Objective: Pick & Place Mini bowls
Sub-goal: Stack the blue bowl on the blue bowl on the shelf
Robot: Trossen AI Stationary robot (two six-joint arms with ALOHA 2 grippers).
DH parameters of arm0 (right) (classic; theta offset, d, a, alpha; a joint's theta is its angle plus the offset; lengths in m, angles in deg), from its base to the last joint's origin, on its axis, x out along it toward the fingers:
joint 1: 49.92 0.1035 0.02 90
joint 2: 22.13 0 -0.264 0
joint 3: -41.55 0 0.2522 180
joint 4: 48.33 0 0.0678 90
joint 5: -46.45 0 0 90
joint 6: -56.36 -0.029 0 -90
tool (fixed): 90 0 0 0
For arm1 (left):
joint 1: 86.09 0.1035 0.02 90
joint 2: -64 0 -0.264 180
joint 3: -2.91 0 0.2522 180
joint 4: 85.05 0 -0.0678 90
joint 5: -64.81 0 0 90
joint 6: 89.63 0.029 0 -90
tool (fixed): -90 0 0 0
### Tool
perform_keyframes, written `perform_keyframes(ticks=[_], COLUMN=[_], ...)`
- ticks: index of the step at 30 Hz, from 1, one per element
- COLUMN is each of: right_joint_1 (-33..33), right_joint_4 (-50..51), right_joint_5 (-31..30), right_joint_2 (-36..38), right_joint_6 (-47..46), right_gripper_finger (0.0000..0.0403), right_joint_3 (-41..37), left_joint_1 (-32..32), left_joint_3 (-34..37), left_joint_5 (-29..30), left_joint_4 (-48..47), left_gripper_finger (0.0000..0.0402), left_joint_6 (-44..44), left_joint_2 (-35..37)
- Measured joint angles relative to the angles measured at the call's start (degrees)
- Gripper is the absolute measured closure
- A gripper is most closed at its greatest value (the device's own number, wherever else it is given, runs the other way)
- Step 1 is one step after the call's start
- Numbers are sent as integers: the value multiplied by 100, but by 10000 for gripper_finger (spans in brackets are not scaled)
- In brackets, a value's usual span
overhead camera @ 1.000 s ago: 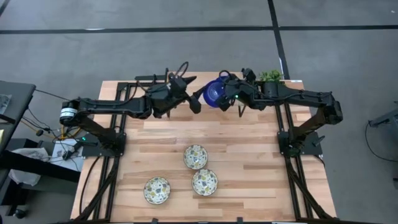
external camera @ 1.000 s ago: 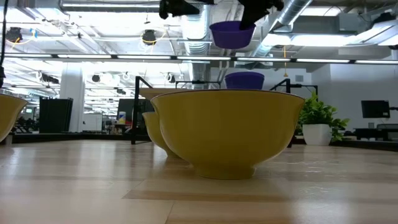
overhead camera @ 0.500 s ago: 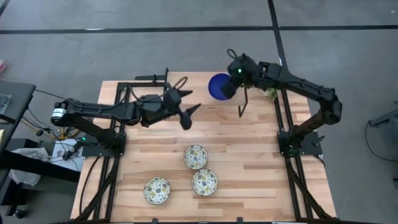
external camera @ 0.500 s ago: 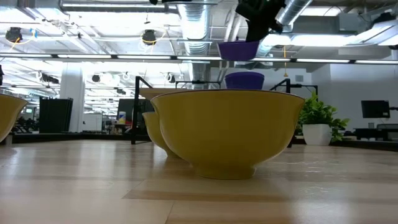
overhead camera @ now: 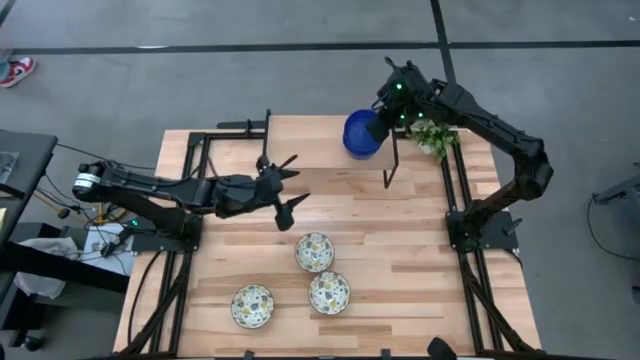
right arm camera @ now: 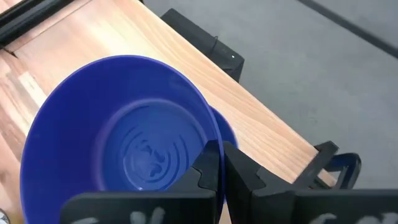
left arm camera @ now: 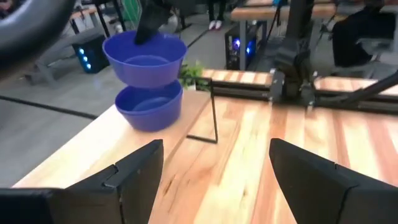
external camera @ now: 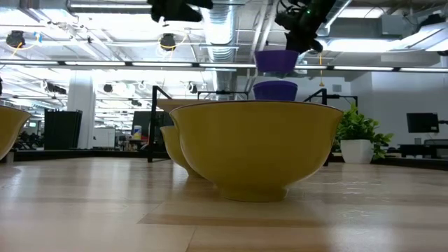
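A cobalt blue mini bowl (overhead camera: pixel 358 135) hangs near the table's far edge with my right gripper (overhead camera: pixel 380 126) shut on it. It hangs just above a second blue bowl (external camera: pixel 274 91), which stands on a raised wooden shelf. Three cream patterned bowls (overhead camera: pixel 314 252), (overhead camera: pixel 329 292), (overhead camera: pixel 252 306) stand upright on the table's near half. My left gripper (overhead camera: pixel 292 185) hovers open with nothing between its fingers over the table's middle, left of the blue bowls. In the left wrist view both blue bowls (left arm camera: pixel 146 59), (left arm camera: pixel 149 106) show ahead of its fingers. My right gripper pinches the blue bowl's rim (right arm camera: pixel 210 144) on the side toward the table's right, one finger inside the bowl and one outside its wall. The fingers slant down from the right. The bowl (external camera: pixel 276 61) hangs about level, mouth up, clear of the bowl below.
A small green plant (overhead camera: pixel 434 136) stands at the far right beside the right arm. A thin black wire stand (overhead camera: pixel 390 165) rises just in front of the blue bowls. Black frame rails (overhead camera: pixel 200 160) run along both sides. In the low view a yellow bowl wall (external camera: pixel 255 147) fills the foreground.
My right gripper has swung toward the table's far right, carrying the blue bowl, and has sunk until the bowl is just over the other blue bowl. My left gripper has drawn back toward the table's left and near side, and has come lower.
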Motion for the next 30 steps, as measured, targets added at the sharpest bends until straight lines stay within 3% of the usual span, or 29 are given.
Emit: perform_keyframes(ticks=[6,17,30], right_joint_1=[-289,-349,-414], right_joint_4=[14,9,9], right_joint_5=[377,508,590], right_joint_2=[0,-164,-757], right_joint_6=[11,-48,34], right_gripper_finger=[403,403,403], right_joint_3=[0,9,2], left_joint_1=[14,11,10], left_joint_3=[778,1762,1949], left_joint_5=[-484,-586,-590], left_joint_4=[440,702,716], left_gripper_finger=[111,111,111], left_joint_6=[-4,-132,-173], left_joint_2=[850,2129,2381])
